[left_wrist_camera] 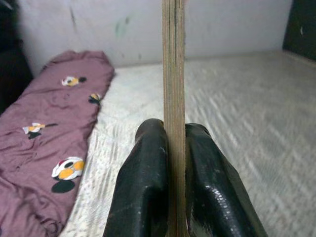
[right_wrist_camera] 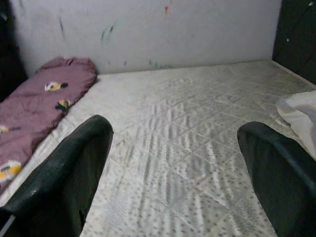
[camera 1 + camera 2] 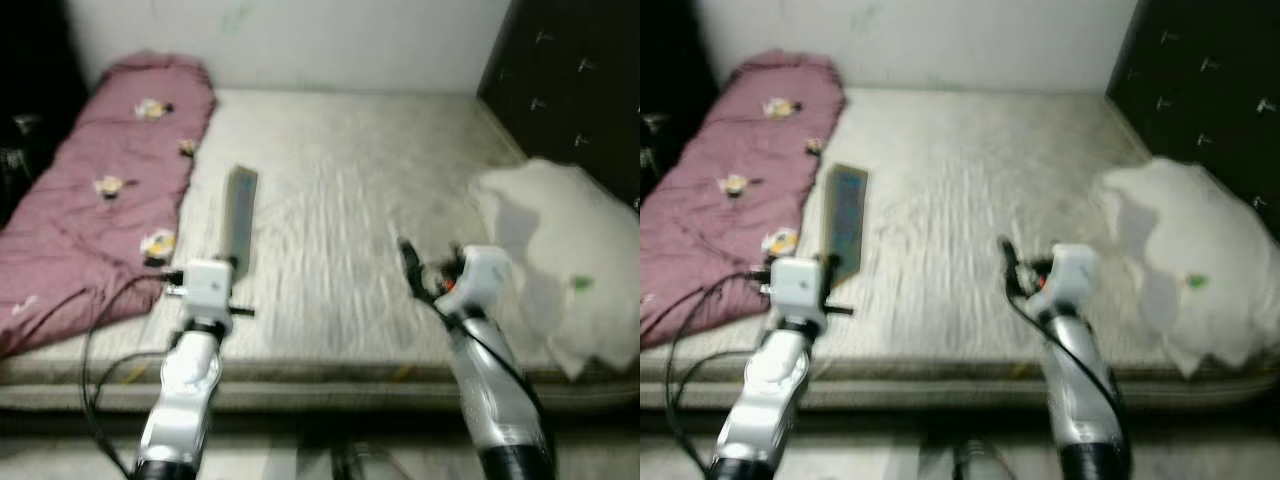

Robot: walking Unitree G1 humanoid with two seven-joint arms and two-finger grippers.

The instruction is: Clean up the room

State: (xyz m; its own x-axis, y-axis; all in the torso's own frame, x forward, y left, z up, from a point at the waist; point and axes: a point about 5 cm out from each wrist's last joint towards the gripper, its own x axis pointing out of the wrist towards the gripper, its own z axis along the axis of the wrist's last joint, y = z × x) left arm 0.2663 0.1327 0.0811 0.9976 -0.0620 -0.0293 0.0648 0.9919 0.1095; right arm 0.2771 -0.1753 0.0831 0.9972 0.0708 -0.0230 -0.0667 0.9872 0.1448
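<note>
Thin stiff flat board, left-centre of frame above the bed, pinched edge-on by left pincer at its near end, probably light but prone to pivot; right pincer wide open, empty.

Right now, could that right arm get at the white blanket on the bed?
Probably yes: the right gripper is open over bare mattress, with nothing between it and the white blanket beside it.
</note>
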